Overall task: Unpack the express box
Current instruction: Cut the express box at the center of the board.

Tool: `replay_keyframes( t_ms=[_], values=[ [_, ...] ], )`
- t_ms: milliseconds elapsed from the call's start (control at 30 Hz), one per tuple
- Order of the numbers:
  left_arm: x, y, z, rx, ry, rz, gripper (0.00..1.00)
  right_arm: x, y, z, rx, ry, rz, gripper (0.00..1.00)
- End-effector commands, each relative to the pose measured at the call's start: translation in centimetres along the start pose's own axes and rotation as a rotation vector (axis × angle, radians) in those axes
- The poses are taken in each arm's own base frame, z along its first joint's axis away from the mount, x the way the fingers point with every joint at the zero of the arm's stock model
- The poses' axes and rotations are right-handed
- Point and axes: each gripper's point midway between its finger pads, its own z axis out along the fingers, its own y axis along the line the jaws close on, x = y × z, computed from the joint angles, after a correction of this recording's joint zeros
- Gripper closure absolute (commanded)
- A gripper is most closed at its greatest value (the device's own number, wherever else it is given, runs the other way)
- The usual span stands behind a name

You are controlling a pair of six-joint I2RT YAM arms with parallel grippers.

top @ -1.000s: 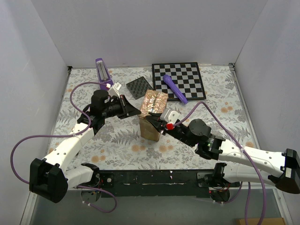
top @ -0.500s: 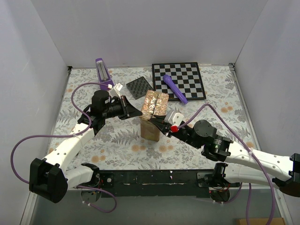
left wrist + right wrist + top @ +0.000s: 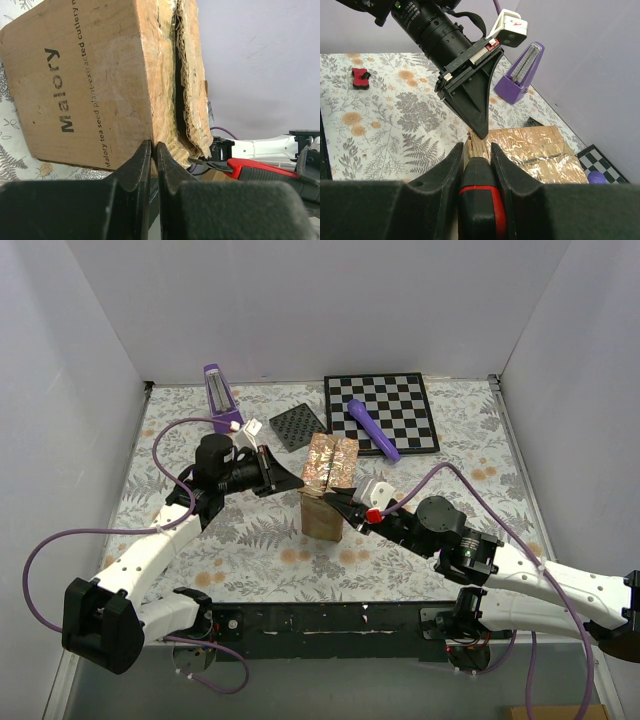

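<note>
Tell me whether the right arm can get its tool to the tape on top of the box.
Probably yes: the right hand holds the red-handled tool at the express box's top edge, the taped flaps lie uncovered, and the shut left hand only touches one corner.

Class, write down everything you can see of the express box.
The express box is a small brown cardboard carton standing upright on the floral table. Glossy, crinkled tape covers its top flaps, whose seam is ragged and parted. One side reads "Malory". The left gripper, shut, touches an upper corner; the right gripper holds a red-handled tool at that edge.
</note>
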Motion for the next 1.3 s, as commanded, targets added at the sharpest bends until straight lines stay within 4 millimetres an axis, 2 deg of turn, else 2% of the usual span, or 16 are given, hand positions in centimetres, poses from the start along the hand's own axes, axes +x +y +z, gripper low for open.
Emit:
replay_keyframes(
  t_ms=[0, 167, 200, 500, 867, 1000, 1033, 1133, 1167, 1233, 1267],
  values=[
    [-2.8, 1.0, -0.8, -0.049, -0.123, 0.04, 1.0, 3.0, -1.4, -1.7, 0.049, 0.161, -0.057, 0.99],
    [-2.8, 1.3, -0.8, -0.054, -0.126, 0.035, 1.0, 2.4, -2.0, -2.2, 0.065, 0.16, -0.074, 0.99],
    [-2.8, 1.4, -0.8, -0.056, -0.127, 0.035, 1.0, 2.9, -1.9, -2.4, 0.058, 0.183, -0.079, 0.99],
    [-2.8, 1.8, -0.8, -0.062, -0.127, 0.027, 1.0, 2.5, -2.6, -3.6, 0.082, 0.182, -0.09, 0.99],
    [-2.7, 1.7, -0.7, -0.058, -0.12, 0.023, 1.0, 0.2, -3.4, -5.1, 0.096, 0.122, -0.079, 0.99],
    [-3.0, 1.3, -0.9, -0.052, -0.133, 0.021, 1.0, -1.7, -3.4, -5.2, 0.087, 0.044, -0.054, 0.99],
    [-3.1, 1.0, -1.0, -0.043, -0.134, 0.028, 0.86, -2.1, -3.2, -5.1, 0.075, 0.026, -0.048, 0.99],
    [-3.6, -0.3, -1.3, -0.009, -0.14, 0.043, 0.63, -3.4, -2.5, -4.7, 0.037, -0.023, -0.022, 0.99],
    [-3.8, -0.6, -1.4, -0.004, -0.147, 0.048, 0.6, -4.2, -2.5, -4.6, 0.03, -0.04, -0.015, 0.99],
    [-4.5, -1.3, -1.6, 0.008, -0.167, 0.055, 0.54, -4.5, -2.3, -4.4, 0.016, -0.043, 0.003, 0.99],
    [-4.7, -1.6, -1.7, 0.01, -0.178, 0.055, 0.5, -5.4, -2.5, -4.4, 0.024, -0.077, 0.012, 0.99]
  ],
)
